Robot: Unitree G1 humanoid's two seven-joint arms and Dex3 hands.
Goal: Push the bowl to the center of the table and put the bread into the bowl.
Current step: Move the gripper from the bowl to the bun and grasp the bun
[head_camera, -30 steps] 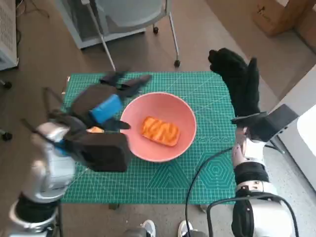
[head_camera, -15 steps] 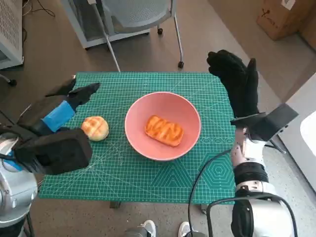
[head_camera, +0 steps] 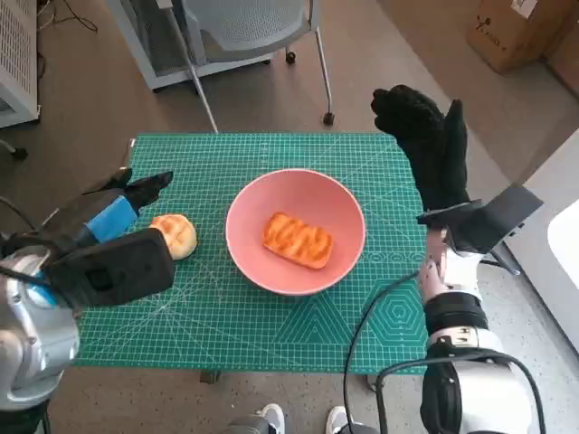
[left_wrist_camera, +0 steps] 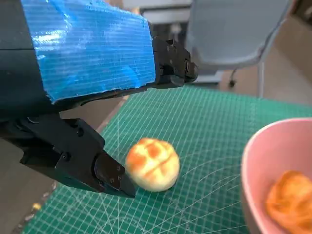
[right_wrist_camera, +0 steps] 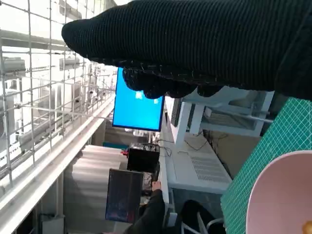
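Bread point(head_camera: 297, 240) lies in the pink bowl point(head_camera: 344, 212); both hands, left point(head_camera: 113, 217) and right point(head_camera: 425, 145), are spread, holding nothing.

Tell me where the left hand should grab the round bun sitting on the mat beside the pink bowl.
Probably across the round bun's domed sides, coming down from above. It sits upright on the green mat, apart from the pink bowl, so both flanks look free. The left hand hovers open right beside it.
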